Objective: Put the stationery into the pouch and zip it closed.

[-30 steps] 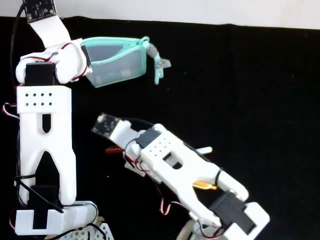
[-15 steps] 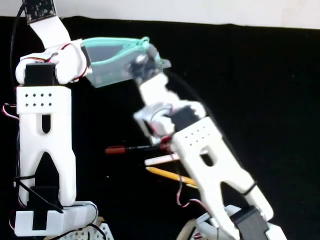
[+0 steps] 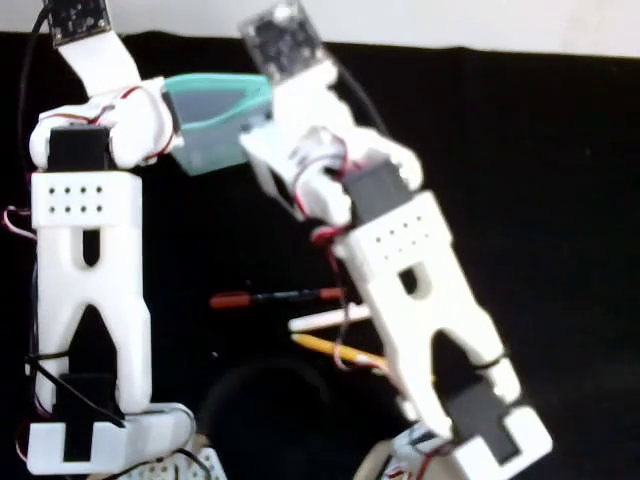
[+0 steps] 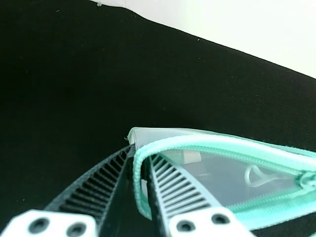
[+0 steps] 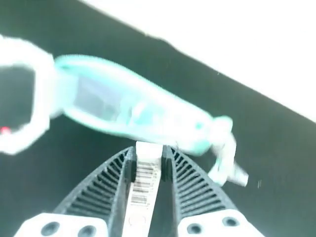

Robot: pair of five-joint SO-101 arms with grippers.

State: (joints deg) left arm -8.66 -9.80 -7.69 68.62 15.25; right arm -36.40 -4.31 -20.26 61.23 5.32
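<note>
A translucent teal pouch (image 3: 212,120) hangs above the table at the back left, with my left gripper (image 3: 178,125) shut on its end. In the left wrist view the fingers (image 4: 170,180) pinch the pouch's (image 4: 222,168) zipper edge, and the mouth is parted. My right gripper (image 3: 262,152) is raised just beside the pouch. It (image 5: 148,148) is shut on a flat white item with a barcode label (image 5: 143,180), just short of the pouch (image 5: 133,106). The zipper pull (image 5: 224,150) dangles at the pouch's far end.
On the black table lie a red-capped pen (image 3: 280,297), a white stick (image 3: 325,320) and a yellow pencil (image 3: 335,350), partly under the right arm (image 3: 410,290). The left arm's white body (image 3: 85,260) stands along the left side.
The right arm rose from low over the table and swung back and slightly right up to the pouch, covering its right end. The left arm held the pouch still.
</note>
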